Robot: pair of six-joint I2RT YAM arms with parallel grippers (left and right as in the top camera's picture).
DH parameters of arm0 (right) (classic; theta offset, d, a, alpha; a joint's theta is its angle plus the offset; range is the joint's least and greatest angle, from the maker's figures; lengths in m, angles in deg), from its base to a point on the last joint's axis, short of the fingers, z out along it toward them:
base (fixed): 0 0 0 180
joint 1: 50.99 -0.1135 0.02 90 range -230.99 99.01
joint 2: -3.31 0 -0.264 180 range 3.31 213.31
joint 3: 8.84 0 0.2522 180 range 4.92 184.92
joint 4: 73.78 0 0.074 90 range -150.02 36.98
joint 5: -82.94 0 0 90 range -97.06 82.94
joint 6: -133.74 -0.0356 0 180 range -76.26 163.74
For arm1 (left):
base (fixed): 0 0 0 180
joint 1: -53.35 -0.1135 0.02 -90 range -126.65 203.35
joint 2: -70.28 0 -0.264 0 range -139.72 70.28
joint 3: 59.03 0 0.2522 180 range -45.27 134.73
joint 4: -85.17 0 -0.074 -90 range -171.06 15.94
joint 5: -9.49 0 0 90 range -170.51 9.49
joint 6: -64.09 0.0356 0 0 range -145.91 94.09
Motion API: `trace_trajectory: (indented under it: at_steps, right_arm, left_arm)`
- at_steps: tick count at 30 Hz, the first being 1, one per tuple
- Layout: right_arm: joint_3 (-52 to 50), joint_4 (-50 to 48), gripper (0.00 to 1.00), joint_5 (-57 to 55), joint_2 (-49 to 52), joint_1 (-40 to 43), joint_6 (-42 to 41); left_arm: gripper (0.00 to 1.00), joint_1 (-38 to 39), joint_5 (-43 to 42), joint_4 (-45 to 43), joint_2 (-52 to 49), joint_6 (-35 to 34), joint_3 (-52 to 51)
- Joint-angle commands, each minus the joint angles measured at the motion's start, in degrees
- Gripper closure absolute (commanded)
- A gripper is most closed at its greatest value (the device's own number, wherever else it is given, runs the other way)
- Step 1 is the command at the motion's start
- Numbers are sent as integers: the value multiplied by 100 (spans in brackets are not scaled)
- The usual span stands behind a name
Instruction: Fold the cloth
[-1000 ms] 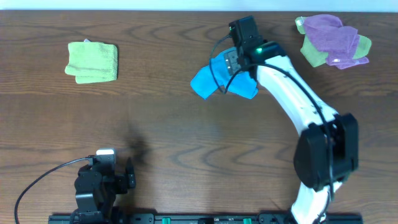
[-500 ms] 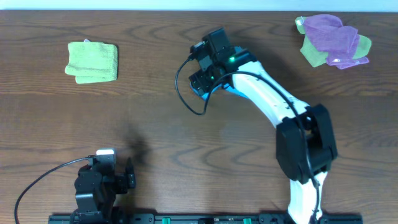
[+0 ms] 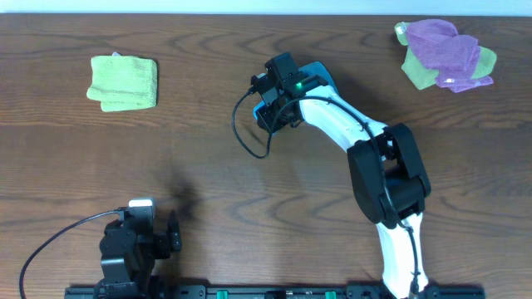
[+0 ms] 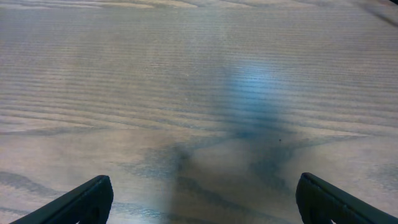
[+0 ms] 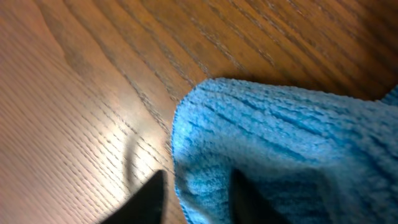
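Sky-blue terry, the cloth lies at the upper centre of the tabletop, mostly hidden under the right arm. No finished fold is visible, so the folding appears barely begun. Right gripper: jaws narrow, one either side of a cloth edge; whether they clamp it cannot be told. Only the right wrist view shows that edge. Left gripper: spread wide, empty, over bare wood.

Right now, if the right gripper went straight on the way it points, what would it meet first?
The cloth: its edge lies between the fingers of the right gripper. Whether they already touch it is unclear.
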Motion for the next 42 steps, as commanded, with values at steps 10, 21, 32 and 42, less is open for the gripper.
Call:
trace_trajectory:
  at_steps: [10,21,32,42]
  right_arm:
    - [4,83,25,66,39,-17,-98]
    - [15,63,29,-297,37,-46,-96]
    - [15,57,44,-1056,39,-107,31]
    - [13,90,54,-1180,387,-127,26]
  left_arm:
    - [5,28,44,236,37,0,-243]
    - [5,28,44,236,37,2,-243]
    - [5,28,46,236,37,0,-243]
    - [5,28,44,236,37,2,-243]
